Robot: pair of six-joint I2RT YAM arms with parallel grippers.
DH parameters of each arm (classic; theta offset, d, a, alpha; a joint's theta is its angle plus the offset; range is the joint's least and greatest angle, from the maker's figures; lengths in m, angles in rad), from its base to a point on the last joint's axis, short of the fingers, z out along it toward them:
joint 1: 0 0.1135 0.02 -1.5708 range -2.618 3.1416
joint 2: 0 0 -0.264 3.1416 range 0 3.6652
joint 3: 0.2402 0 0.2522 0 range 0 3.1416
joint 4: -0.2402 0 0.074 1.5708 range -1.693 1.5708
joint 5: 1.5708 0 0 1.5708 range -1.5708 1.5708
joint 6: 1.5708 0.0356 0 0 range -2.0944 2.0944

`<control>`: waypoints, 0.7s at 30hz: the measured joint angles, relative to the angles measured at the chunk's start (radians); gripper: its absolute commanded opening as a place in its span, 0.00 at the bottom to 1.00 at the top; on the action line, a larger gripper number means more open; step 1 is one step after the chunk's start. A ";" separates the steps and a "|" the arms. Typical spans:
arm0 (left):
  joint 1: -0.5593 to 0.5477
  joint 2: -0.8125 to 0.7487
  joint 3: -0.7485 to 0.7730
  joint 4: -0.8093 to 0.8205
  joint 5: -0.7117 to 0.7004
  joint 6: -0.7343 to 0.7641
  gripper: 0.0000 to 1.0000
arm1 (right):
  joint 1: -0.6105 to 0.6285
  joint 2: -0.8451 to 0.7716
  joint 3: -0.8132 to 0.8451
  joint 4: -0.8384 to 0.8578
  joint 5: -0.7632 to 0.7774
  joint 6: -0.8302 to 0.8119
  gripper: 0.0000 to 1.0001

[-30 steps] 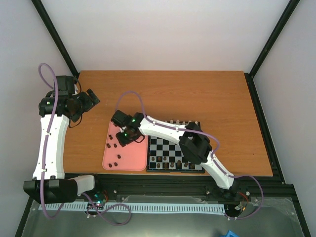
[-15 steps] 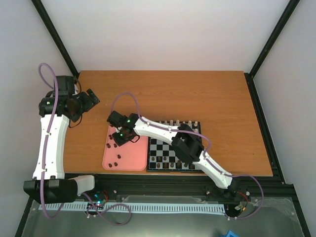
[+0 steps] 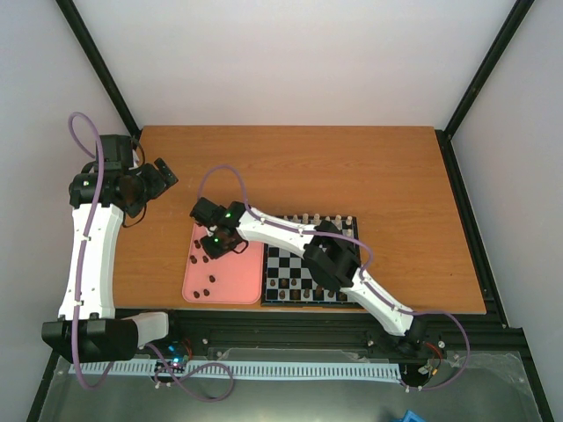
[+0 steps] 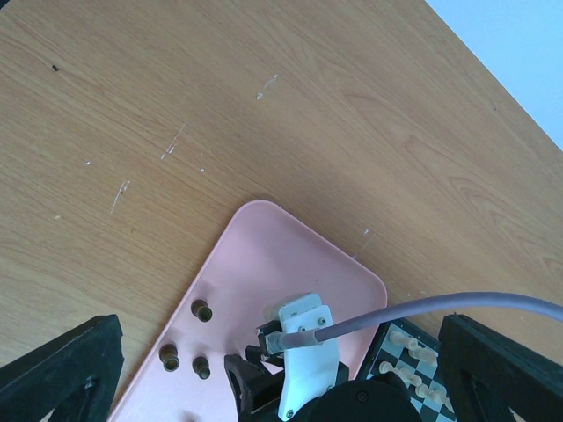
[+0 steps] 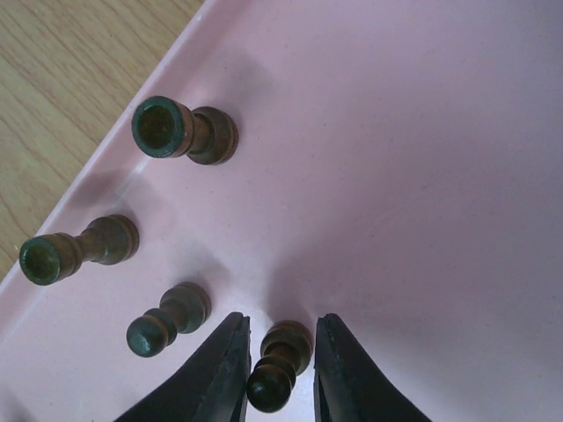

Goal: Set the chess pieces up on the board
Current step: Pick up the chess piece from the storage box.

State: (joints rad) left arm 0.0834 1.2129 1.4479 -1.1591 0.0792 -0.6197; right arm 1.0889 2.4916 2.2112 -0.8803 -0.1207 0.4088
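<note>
Wood-grain table [image 3: 369, 167], bounded by black frame rails [image 3: 98, 66] at left and right; open wood from 12 through 3 o'clock of the board [image 3: 280, 259].

Right gripper [image 5: 281, 338] low over pink tray [image 5: 413, 158], fingers [image 5: 220, 374] closely flanking one of the chess pieces [image 5: 274, 378]. Clamped or merely straddling: cannot tell.

Three more dark pieces at 9 to 11 o'clock of that one, near the tray's raised rim. Four counted in right wrist view. About six loose on the tray in top view.

Tray just beside the board, at its 9 o'clock.

Two rows of cream pieces [image 3: 317, 217] along the board's far edge. Several dark ones on its near rows.

Left gripper [image 3: 158, 180] spread wide, holding nothing, at 10 o'clock of the tray, well apart.
</note>
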 measured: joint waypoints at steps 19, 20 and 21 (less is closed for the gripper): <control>0.000 0.000 0.000 0.000 0.008 0.000 1.00 | -0.008 -0.110 -0.132 -0.027 0.068 0.005 0.03; 0.000 0.000 0.000 0.000 0.008 0.000 1.00 | -0.013 -0.167 -0.203 -0.021 0.079 0.010 0.03; 0.000 0.000 0.000 0.000 0.008 0.000 1.00 | -0.019 -0.238 -0.284 -0.018 0.088 0.018 0.03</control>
State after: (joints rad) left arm 0.0834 1.2129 1.4479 -1.1591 0.0875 -0.6197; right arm 1.0695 2.2532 1.9274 -0.8982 -0.0330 0.4271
